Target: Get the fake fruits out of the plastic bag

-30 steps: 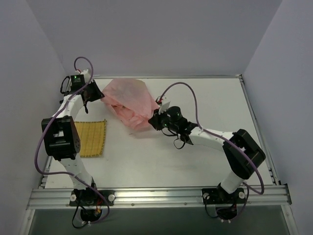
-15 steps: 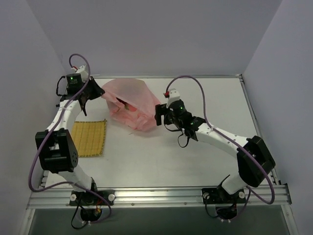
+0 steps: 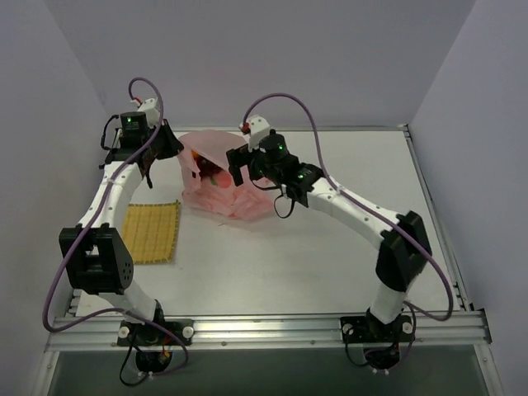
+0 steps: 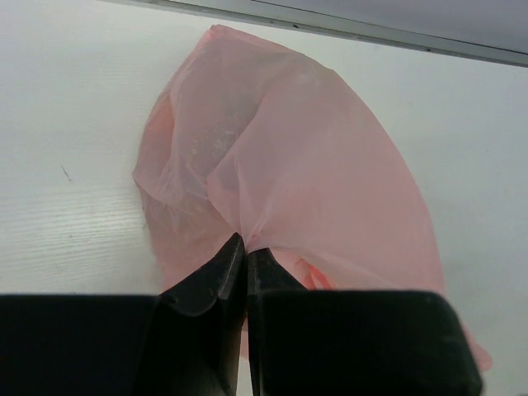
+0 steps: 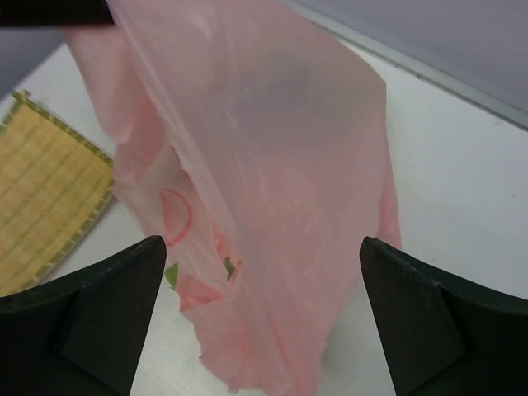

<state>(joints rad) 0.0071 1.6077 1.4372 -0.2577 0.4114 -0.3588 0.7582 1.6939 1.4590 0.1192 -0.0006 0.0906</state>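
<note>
The pink plastic bag (image 3: 224,183) lies at the back middle of the table, its mouth facing left. My left gripper (image 3: 171,148) is shut on a gathered fold of the bag's edge (image 4: 247,235) and holds it up. My right gripper (image 3: 240,165) hovers over the top of the bag (image 5: 280,148), jaws wide open with nothing between them; its fingers (image 5: 103,309) straddle the film. Fake fruits show only as reddish shapes (image 3: 214,175) in the mouth and as red and green patches (image 5: 173,272) through the plastic.
A flat yellow woven mat (image 3: 152,231) lies on the table to the left of the bag, its corner also showing in the right wrist view (image 5: 41,190). The table's back rail (image 4: 346,33) runs just behind the bag. Purple-grey walls enclose three sides.
The right arm swung from the bag's right side up over its top, and its gripper went from shut to wide open. The left gripper raised the bag's edge, opening the mouth.
</note>
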